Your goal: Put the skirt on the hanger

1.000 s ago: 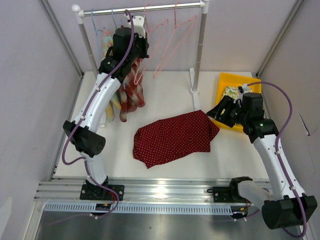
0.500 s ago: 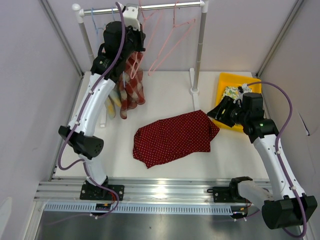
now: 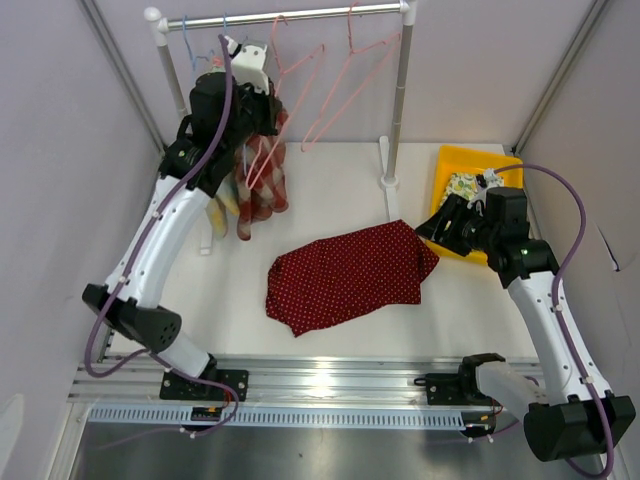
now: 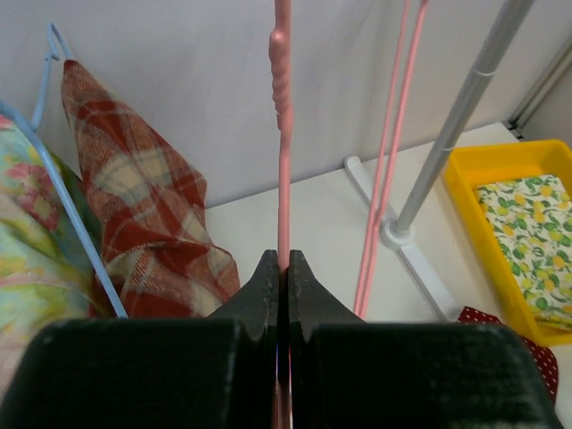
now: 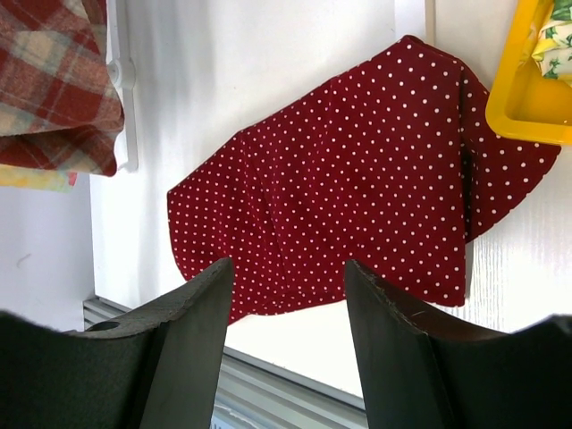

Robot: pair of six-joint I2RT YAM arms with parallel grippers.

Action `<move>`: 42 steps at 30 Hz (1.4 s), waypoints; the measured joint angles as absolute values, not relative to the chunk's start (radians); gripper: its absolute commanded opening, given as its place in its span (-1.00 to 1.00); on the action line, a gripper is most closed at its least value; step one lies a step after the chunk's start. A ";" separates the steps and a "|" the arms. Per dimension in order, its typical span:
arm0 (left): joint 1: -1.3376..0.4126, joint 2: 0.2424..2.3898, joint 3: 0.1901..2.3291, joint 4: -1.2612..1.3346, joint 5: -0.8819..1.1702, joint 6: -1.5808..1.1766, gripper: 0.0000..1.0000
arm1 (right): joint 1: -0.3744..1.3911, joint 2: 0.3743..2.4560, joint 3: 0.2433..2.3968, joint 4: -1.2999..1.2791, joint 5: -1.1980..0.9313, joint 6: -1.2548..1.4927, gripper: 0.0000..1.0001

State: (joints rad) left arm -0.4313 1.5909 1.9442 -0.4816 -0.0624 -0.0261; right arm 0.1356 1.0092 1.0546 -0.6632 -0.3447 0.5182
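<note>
The left tool (image 4: pixel 282 265) pinches a thin pink plastic hanger (image 4: pixel 282 134), probably to unhook it. The right tool (image 5: pixel 288 268), spread wide, hangs over the red dotted cloth skirt (image 5: pixel 357 179), ready to grab.

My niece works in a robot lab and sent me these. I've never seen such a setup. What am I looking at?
Two robot arms are bolted at the near edge of a white table. The wide picture comes from a camera above and behind them. The other two come from small cameras on each wrist, looking past that arm's own jaws. The left arm reaches up to a clothes rail, its jaws shut on a pink hanger. A plaid garment hangs beside it. The right arm hovers with jaws open near the right edge of a red dotted skirt lying on the table. A yellow tray at the right holds a lemon-print cloth.
</note>
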 measured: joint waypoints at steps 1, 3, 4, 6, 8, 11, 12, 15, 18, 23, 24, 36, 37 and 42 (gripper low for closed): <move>-0.434 1.569 1.932 -0.486 -0.053 -0.026 -1.00 | 0.136 1.007 1.055 -0.665 -0.344 0.515 0.17; -0.441 1.532 1.928 -0.497 -0.038 -0.025 -1.00 | 0.136 1.005 1.055 -0.667 -0.342 0.511 0.17; -0.446 1.511 1.928 -0.505 -0.030 -0.025 -1.00 | 0.136 1.005 1.054 -0.670 -0.340 0.505 0.18; -0.458 1.470 1.928 -0.531 -0.015 -0.025 -1.00 | 0.136 1.005 1.054 -0.675 -0.336 0.497 0.18; -0.472 1.428 1.917 -0.554 -0.004 -0.025 -1.00 | 0.136 1.005 1.052 -0.680 -0.331 0.492 0.18; -0.488 1.336 1.821 -0.574 0.009 -0.026 -1.00 | 0.136 1.005 1.049 -0.688 -0.321 0.481 0.18; -0.493 1.296 1.767 -0.578 0.013 -0.027 -1.00 | 0.136 1.005 1.049 -0.691 -0.319 0.476 0.18; -0.501 1.179 1.616 -0.606 0.015 -0.039 -1.00 | 0.136 1.005 1.049 -0.697 -0.313 0.465 0.18; -0.505 1.070 1.491 -0.642 0.014 -0.057 -1.00 | 0.136 1.005 1.049 -0.710 -0.304 0.451 0.18; -0.508 0.913 1.376 -0.690 0.036 -0.083 -1.00 | 0.136 1.005 1.049 -0.735 -0.291 0.434 0.18; -0.509 0.889 1.358 -0.694 0.041 -0.089 -1.00 | 0.136 1.005 1.049 -0.738 -0.287 0.431 0.18; -0.659 0.780 0.915 -0.576 0.287 -0.244 -1.00 | 0.142 1.002 1.049 -0.768 -0.242 0.413 0.17; -0.677 0.782 0.875 -0.549 0.305 -0.264 -1.00 | 0.147 1.000 1.049 -0.772 -0.237 0.413 0.16; -0.788 0.834 0.730 -0.352 0.376 -0.355 -1.00 | 0.194 0.981 1.030 -0.782 -0.205 0.414 0.15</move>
State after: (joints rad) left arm -0.7879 0.8337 0.7300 -0.3515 0.3759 -0.3553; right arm 0.1940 0.9810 1.0302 -0.7818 -0.2047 0.4137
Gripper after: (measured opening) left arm 0.025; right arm 0.584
